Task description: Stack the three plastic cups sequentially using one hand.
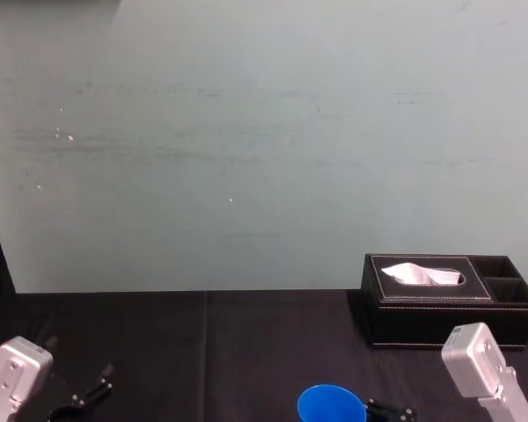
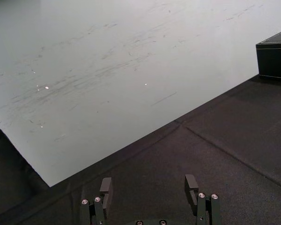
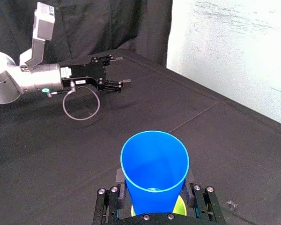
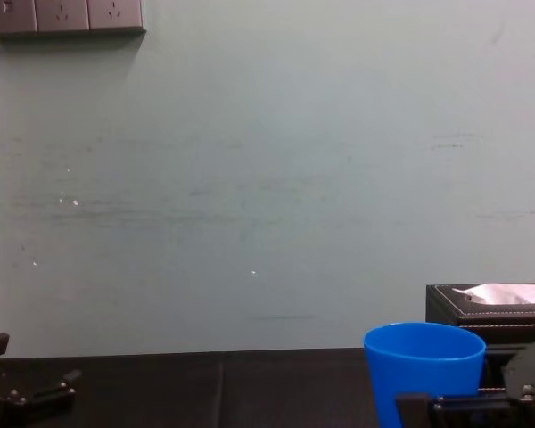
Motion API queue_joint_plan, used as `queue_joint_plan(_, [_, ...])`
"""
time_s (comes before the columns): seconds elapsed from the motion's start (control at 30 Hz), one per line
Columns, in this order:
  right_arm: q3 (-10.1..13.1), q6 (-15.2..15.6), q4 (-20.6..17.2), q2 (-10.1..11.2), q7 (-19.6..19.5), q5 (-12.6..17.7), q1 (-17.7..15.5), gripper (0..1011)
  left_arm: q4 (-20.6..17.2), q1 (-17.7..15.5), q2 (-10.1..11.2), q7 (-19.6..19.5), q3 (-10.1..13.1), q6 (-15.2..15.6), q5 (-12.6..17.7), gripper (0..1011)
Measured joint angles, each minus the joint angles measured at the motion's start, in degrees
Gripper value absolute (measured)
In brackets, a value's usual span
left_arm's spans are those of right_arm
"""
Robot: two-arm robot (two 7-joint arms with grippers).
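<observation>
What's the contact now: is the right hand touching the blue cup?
Touching. In the right wrist view the right hand presses against both sides of the blue cup, with no gap showing.

The left gripper point(image 2: 148, 181) hung, fingers spread, over the black cloth point(image 2: 215, 154), a black box point(image 2: 274, 58) off by the pale wall point(image 2: 107, 70).
</observation>
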Motion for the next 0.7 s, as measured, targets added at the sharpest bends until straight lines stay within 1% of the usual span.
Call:
queue_joint_plan(0.3, [-0.9,1.0,0.6,-0.3,-0.2,-0.8,1.2,716,0.0,0.0,0.0,0.0,0.0,0.0,0.0,1010])
queue_joint_plan(0.7, [-1.4,1.6,1.1,-0.3,-0.2,-1.3,1.5,716,0.0,0.0,0.0,0.0,0.0,0.0,0.0,1010])
